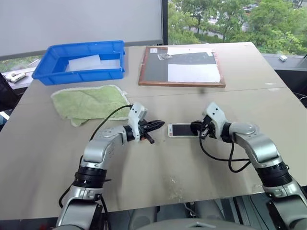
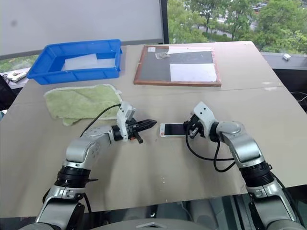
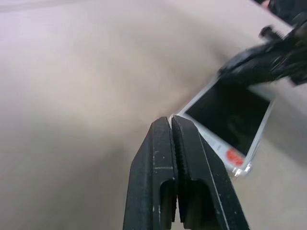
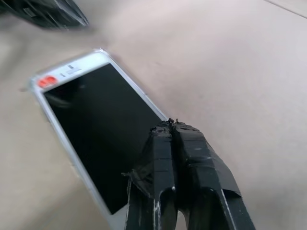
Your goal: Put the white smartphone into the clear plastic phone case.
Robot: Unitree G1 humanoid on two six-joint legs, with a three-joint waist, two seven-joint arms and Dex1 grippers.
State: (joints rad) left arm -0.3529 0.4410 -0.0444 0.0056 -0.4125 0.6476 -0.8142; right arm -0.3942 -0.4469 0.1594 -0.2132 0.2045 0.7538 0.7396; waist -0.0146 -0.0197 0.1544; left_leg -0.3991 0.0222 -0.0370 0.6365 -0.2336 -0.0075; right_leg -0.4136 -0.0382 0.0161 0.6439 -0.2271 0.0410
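White smartphone [image 1: 183, 130] lies flat mid-table [image 1: 158, 191], screen up, between left gripper [image 1: 156, 124] and right gripper [image 1: 197, 128], both pinched shut and empty, the right over the phone's end; seating step, clear case indiscernible; next: press edges.

Bare table [image 1: 158, 177] spreads across the lower frame, open for passage. At centre, the white smartphone [image 1: 182, 130] lies between the left pincer [image 1: 157, 124] and right pincer [image 1: 195, 127]. Green cloth [image 1: 91, 102], blue bin [image 1: 81, 61] and framed board [image 1: 184, 67] crowd the upper frame.
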